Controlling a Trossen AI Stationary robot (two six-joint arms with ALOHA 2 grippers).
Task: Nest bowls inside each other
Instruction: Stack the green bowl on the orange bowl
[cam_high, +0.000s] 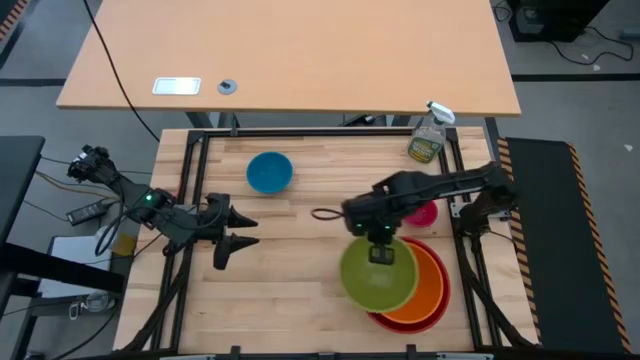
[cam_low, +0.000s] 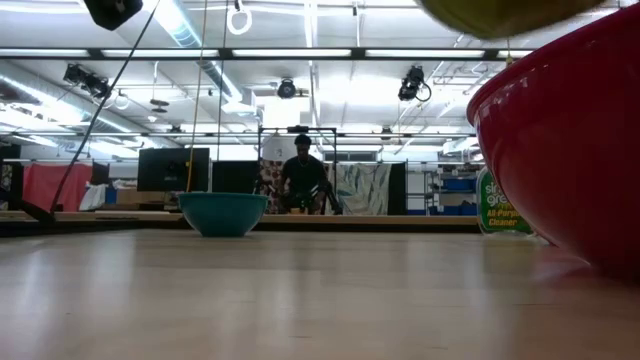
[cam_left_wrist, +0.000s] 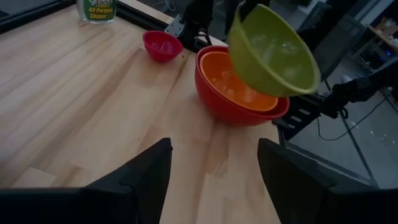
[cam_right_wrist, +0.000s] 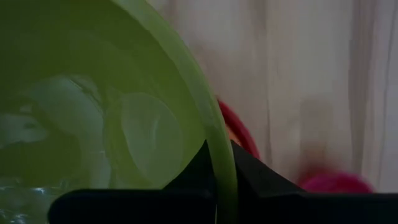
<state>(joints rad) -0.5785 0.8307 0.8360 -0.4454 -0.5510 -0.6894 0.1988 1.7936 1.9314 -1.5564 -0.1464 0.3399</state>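
My right gripper is shut on the lime green bowl, which hangs tilted over the near right of the table. Below it and a little to the right, the orange bowl sits nested in the large red bowl. The small pink bowl rests on the table beyond them. The blue bowl stands upright at the far middle. My left gripper waits open at the table's left, touching nothing. My right gripper pinches the green bowl's rim on the bowl's far side, with one finger inside the bowl and the other outside. The fingers come from above, pointing down. The bowl hangs lifted clear and tilted above the orange bowl.
A clear spray bottle stands at the far right corner of the table. A black frame rail runs along the right edge, close to the red bowl. A person is far off in the room behind the table.
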